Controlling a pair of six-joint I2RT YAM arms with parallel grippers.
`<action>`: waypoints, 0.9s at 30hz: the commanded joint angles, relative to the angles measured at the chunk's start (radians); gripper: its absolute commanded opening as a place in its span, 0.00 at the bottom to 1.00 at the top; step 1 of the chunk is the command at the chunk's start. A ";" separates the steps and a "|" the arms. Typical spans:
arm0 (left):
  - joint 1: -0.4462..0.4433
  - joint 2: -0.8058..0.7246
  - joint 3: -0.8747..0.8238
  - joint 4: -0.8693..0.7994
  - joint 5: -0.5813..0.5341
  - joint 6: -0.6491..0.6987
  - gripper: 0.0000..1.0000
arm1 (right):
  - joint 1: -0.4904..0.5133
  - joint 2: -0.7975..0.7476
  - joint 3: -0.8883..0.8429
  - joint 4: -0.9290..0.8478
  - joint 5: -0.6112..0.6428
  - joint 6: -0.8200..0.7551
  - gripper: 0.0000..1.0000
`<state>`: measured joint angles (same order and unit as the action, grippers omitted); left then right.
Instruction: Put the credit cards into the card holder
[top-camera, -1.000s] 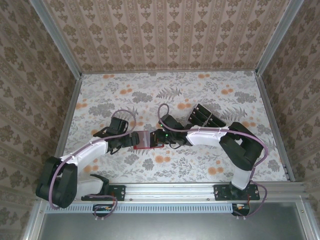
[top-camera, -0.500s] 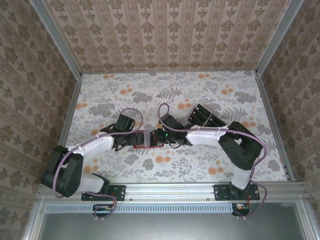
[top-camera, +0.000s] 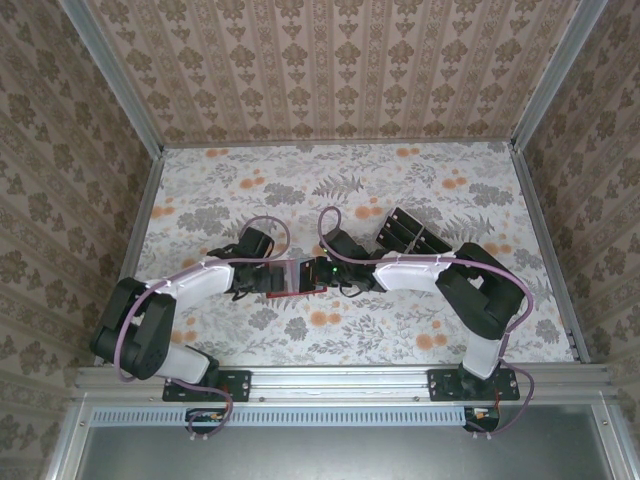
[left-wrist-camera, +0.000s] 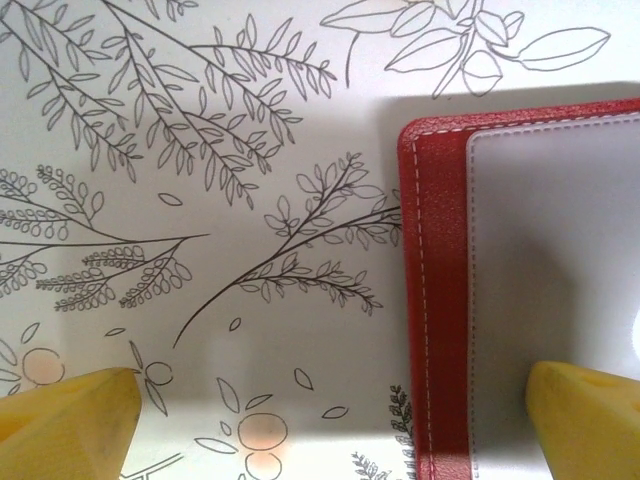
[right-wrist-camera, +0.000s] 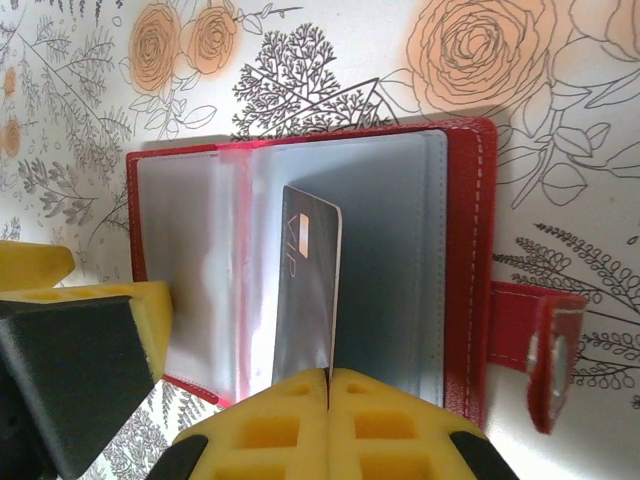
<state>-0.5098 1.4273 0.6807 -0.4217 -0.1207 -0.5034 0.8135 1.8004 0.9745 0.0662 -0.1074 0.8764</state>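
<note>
Left arm (top-camera: 190, 285) reaches in from the left across the floral table (top-camera: 450, 190). Left gripper (top-camera: 265, 280) is at the left end of the holder (top-camera: 288, 278), near table centre. In the left wrist view, the left gripper (left-wrist-camera: 330, 420) has its jaws wide apart and grips nothing. One yellow pad (left-wrist-camera: 70, 420) is over bare table and the other pad (left-wrist-camera: 590, 415) is over the holder's clear sleeve, so the holder's red stitched left edge (left-wrist-camera: 435, 300) lies between them. Can't tell if either pad touches.

In the right wrist view the holder (right-wrist-camera: 465, 260) lies open and flat, red cover with clear sleeves inside. A left-gripper pad (right-wrist-camera: 140, 310) sits at its left page. The strap tab (right-wrist-camera: 545, 340) sticks out on the right.

A dark card (right-wrist-camera: 310, 290) with a pale marking stands on edge, slightly tilted, between the sleeves in the middle of the holder. Can't tell how far in it is. Right gripper (right-wrist-camera: 328, 420) has its jaws closed tight on the near end of the card. In the top view, right gripper (top-camera: 310, 277) is at the holder's right end, facing the left one.

Tray (top-camera: 436, 244) with dark card rows sits just behind the right forearm, apart from the holder.
</note>
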 joint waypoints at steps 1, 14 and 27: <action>0.008 0.018 0.007 -0.049 -0.035 -0.029 1.00 | -0.015 0.011 -0.027 0.012 -0.007 0.014 0.00; 0.006 -0.014 -0.035 -0.021 -0.020 -0.067 1.00 | -0.032 0.004 -0.023 0.209 -0.138 0.015 0.00; 0.007 -0.015 -0.039 -0.018 -0.021 -0.060 1.00 | -0.033 0.081 -0.008 0.264 -0.170 0.011 0.00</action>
<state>-0.5091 1.4239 0.6670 -0.4129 -0.1207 -0.5571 0.7849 1.8572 0.9554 0.2935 -0.2516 0.8902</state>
